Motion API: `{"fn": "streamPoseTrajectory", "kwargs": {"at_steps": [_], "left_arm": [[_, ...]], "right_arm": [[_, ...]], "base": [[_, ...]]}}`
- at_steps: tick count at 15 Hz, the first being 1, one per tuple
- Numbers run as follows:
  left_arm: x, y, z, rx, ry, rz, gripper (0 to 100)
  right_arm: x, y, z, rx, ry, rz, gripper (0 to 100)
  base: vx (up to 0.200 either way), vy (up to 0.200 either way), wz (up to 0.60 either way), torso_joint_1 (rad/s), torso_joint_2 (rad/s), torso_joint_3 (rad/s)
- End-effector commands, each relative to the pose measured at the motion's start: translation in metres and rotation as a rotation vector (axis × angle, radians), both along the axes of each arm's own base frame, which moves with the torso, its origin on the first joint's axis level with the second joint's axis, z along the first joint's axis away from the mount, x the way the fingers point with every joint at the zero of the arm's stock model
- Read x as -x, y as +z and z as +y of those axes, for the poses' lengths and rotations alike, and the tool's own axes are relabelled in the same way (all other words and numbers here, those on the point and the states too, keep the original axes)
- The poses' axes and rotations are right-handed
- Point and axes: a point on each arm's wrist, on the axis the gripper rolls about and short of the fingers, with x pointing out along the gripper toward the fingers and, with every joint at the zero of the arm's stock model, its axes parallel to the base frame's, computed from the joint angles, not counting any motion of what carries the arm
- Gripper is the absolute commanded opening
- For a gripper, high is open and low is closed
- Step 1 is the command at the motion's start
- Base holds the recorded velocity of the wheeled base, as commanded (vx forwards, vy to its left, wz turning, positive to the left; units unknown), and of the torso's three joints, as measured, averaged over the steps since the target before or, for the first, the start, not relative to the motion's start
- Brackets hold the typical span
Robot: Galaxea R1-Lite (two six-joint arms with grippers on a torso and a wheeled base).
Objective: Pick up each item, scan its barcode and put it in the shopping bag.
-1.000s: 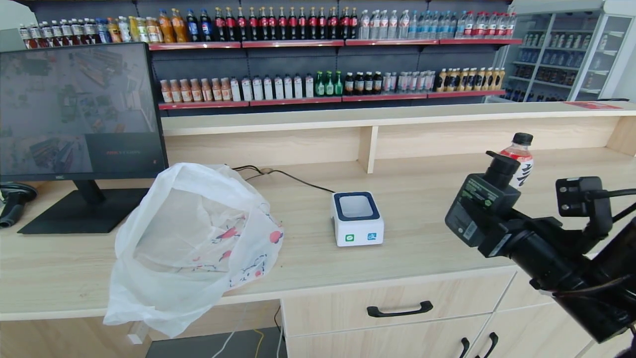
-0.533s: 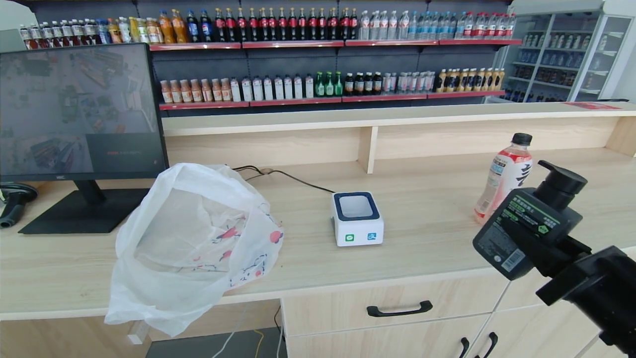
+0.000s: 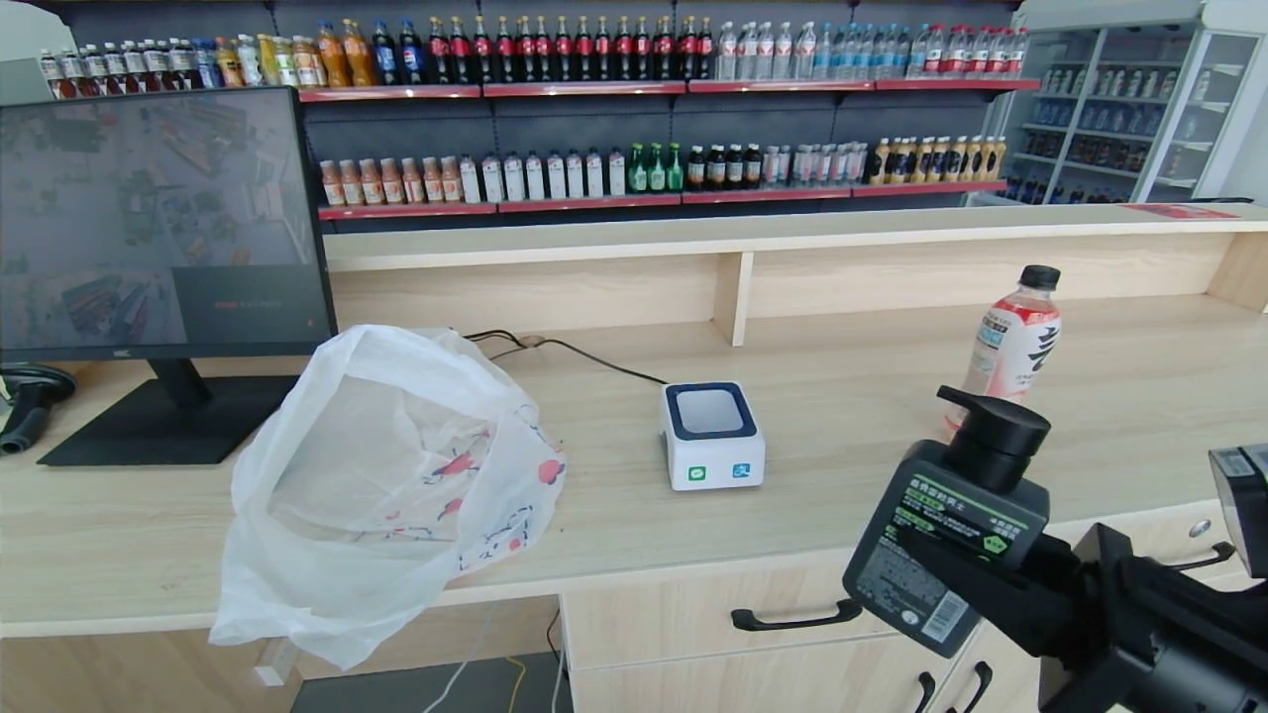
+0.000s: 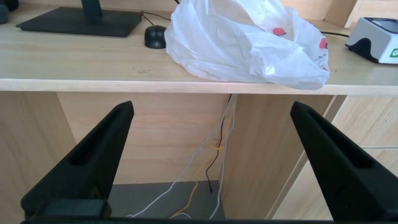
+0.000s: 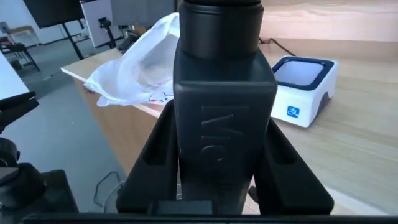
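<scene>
A black pump bottle [image 3: 949,535] with a barcode label hangs in front of the counter's front edge at the right, tilted, with my right gripper [image 3: 1001,584] shut on its body. From the right wrist, the pump bottle [image 5: 224,118] sits between the two fingers [image 5: 155,155]. The white barcode scanner [image 3: 712,436] stands mid-counter, left of and beyond the held bottle. A white shopping bag [image 3: 386,485] lies open at the counter's left front. A pink drink bottle [image 3: 1010,347] stands upright at the right. My left gripper [image 4: 208,162] is open and empty, in front of the counter, higher than its top.
A monitor [image 3: 158,218] on a black stand fills the counter's left rear, with a handheld scanner [image 3: 25,396] beside it and a mouse [image 4: 155,37] near the bag. A cable [image 3: 584,356] runs behind the scanner. Drawers with black handles [image 3: 797,619] sit under the counter.
My right arm has carried the pump bottle nearer, from over the counter's right side to in front of its edge. The drink bottle behind it is now uncovered.
</scene>
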Motion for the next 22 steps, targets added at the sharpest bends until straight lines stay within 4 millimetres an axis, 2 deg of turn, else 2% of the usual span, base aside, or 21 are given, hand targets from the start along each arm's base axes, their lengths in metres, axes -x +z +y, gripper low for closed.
{"fn": "streamPoseTrajectory", "kwargs": {"at_steps": [1,3,6,9,12,22], "left_arm": [[0.0,0.0,0.0,0.0,0.0,-0.001,100],[0.0,0.0,0.0,0.0,0.0,-0.001,100],[0.0,0.0,0.0,0.0,0.0,-0.001,100],[0.0,0.0,0.0,0.0,0.0,0.0,100],[0.0,0.0,0.0,0.0,0.0,-0.001,100],[0.0,0.0,0.0,0.0,0.0,0.0,100]], "right_arm": [[-0.003,-0.001,0.01,-0.024,0.119,0.044,0],[-0.01,0.01,0.02,-0.095,0.183,0.06,0],[-0.02,0.016,0.037,-0.134,0.248,0.079,0],[-0.02,0.042,0.063,-0.282,0.392,0.117,0],[-0.02,0.073,0.065,-0.424,0.486,0.143,0],[-0.025,0.088,0.072,-0.426,0.565,0.086,0]], "base": [[0.0,0.0,0.0,0.0,0.0,0.0],[0.0,0.0,0.0,0.0,0.0,0.0],[0.0,0.0,0.0,0.0,0.0,0.0],[0.0,0.0,0.0,0.0,0.0,0.0],[0.0,0.0,0.0,0.0,0.0,0.0],[0.0,0.0,0.0,0.0,0.0,0.0]]}}
